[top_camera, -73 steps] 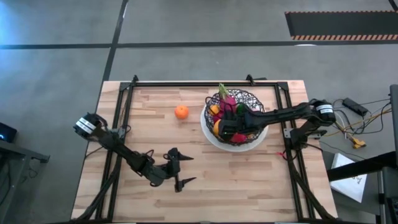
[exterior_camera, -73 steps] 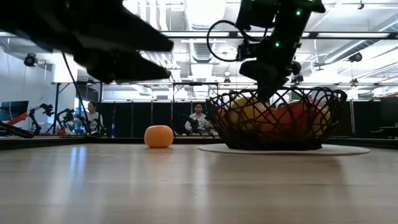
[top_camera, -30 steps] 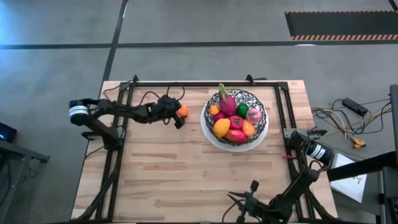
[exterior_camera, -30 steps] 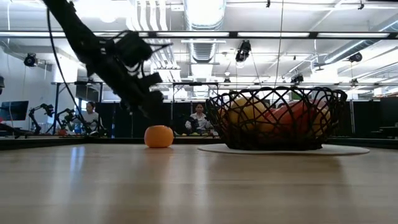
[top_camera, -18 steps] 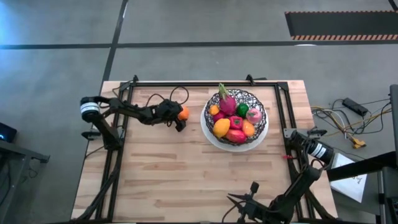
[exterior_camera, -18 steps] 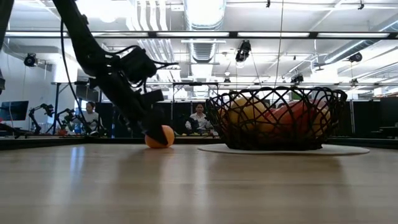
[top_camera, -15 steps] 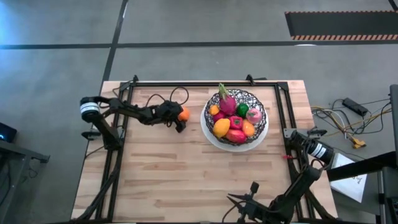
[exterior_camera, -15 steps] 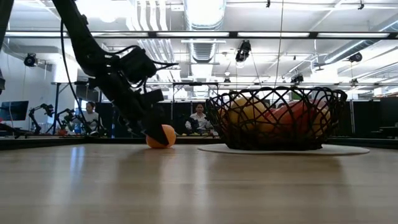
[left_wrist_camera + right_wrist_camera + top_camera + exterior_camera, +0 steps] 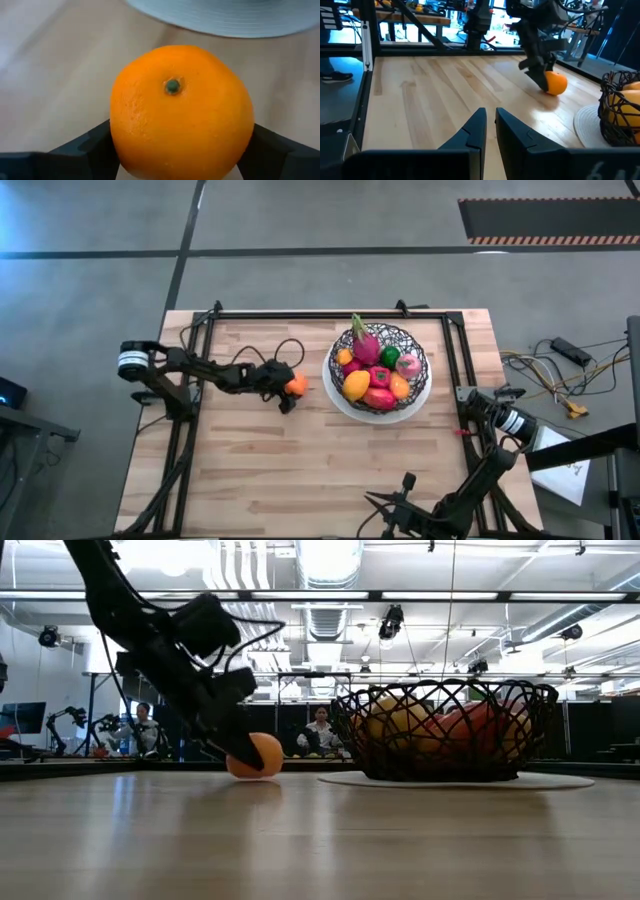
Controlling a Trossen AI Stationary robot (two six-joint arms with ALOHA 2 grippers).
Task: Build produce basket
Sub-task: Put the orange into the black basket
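Since a moment ago, the left gripper (image 9: 288, 388) has moved to the orange (image 9: 297, 384) near the basket (image 9: 410, 345). Its fingers (image 9: 80, 150) clasp the orange low on the table (image 9: 300, 470); a shallow hold could let it roll away. The right gripper (image 9: 490, 131) idles near the table's front edge, fingers narrow.

An orange (image 9: 296, 384) is gripped on the table (image 9: 300, 470) by the left gripper (image 9: 288, 387), just left of the produce-filled basket (image 9: 420, 352); the right gripper (image 9: 385, 502) is parked at the near edge.
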